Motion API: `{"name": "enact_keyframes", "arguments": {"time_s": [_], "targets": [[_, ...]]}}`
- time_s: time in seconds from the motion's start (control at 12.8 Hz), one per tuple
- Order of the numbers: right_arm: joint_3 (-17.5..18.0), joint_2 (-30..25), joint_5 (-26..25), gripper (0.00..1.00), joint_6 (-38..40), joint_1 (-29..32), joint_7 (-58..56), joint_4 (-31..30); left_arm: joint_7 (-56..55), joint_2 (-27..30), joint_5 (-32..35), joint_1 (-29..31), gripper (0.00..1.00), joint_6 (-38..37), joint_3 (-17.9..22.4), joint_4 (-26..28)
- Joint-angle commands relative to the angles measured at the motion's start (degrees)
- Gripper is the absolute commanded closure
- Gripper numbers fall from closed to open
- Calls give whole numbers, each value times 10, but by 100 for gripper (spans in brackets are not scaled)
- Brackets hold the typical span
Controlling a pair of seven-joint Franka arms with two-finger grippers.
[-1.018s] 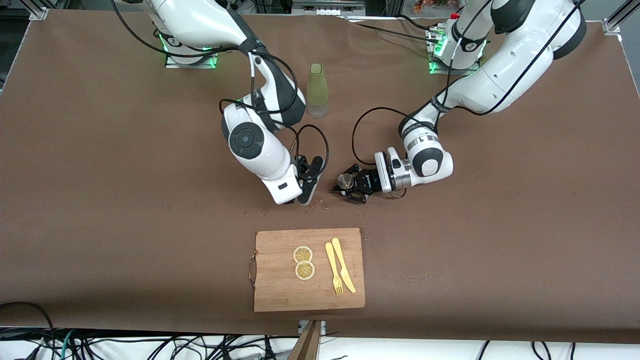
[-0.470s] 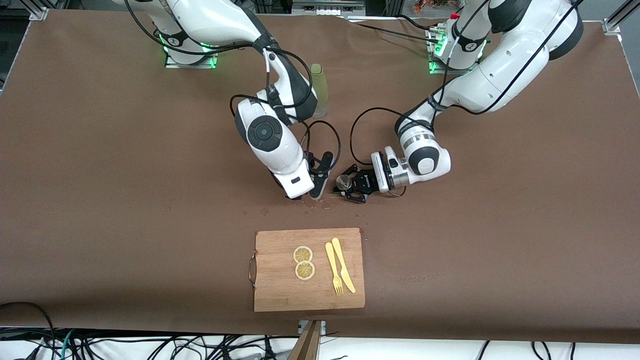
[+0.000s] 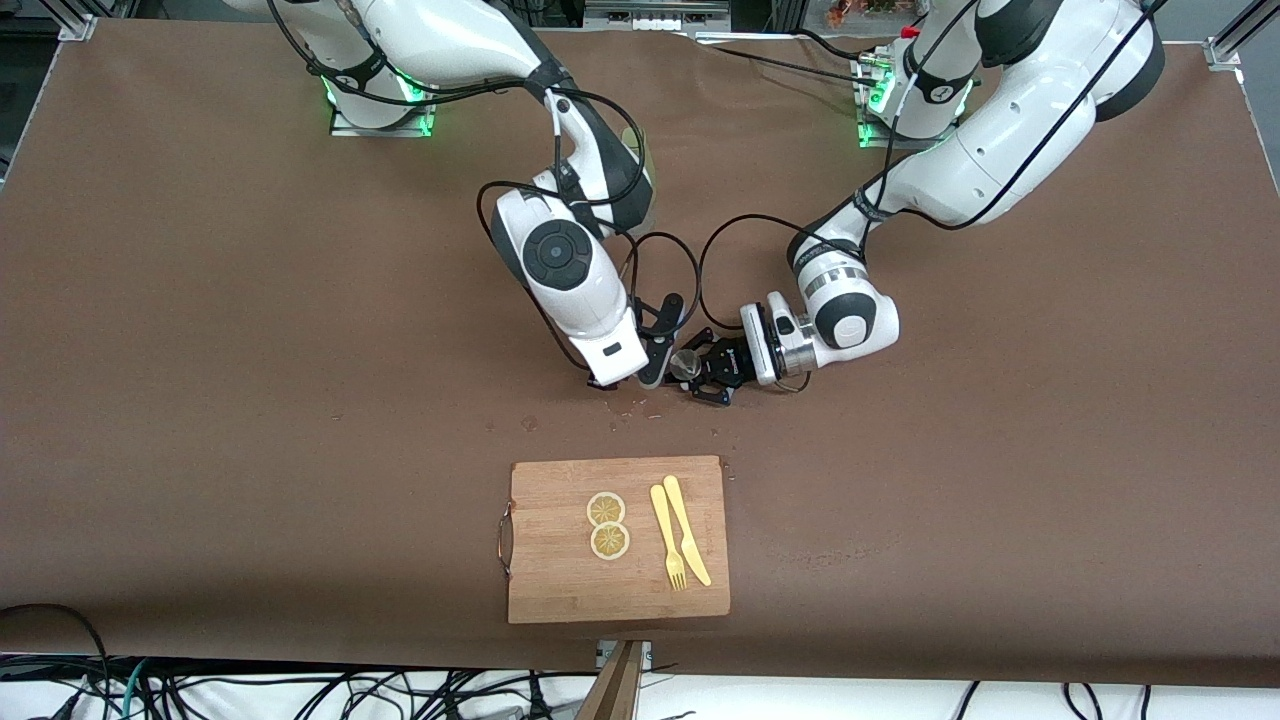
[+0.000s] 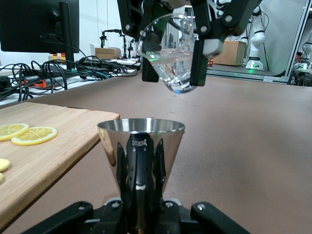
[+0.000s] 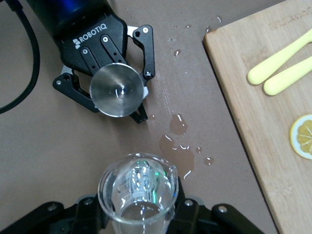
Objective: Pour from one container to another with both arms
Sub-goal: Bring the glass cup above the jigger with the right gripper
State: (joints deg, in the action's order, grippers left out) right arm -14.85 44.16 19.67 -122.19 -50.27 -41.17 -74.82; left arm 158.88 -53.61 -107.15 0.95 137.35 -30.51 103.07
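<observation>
The right claw (image 3: pixel 652 372) is gripping a tilted glass (image 5: pixel 138 193) just beside the steel cup (image 4: pixel 141 146) the left claw (image 3: pixel 700 375) is clamping.

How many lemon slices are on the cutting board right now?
2. Both lie on the cutting board beside the yellow fork: one lemon slice farther from the front camera, the other lemon slice touching it, nearer. None looks hidden.

Metal cup (image 4: pixel 141 146): conical, shiny, upright, gripped by left tool (image 3: pixel 712 377) low at table centre. Glass beaker (image 5: pixel 137 190): clear, tilted, gripped by right tool (image 3: pixel 655 362), above and just beside cup.
</observation>
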Motion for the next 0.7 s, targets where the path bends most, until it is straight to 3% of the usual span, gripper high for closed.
{"name": "enact_keyframes", "arguments": {"time_s": [0.0,0.63], "targets": [[-20,14,-10,83,6,-20,15,23,114,-18,-47,-5,100,8,-7,-1],[-24,31,-13,83,6,-35,34,41,113,-33,-56,-14,100,22,-7,-1]]}}
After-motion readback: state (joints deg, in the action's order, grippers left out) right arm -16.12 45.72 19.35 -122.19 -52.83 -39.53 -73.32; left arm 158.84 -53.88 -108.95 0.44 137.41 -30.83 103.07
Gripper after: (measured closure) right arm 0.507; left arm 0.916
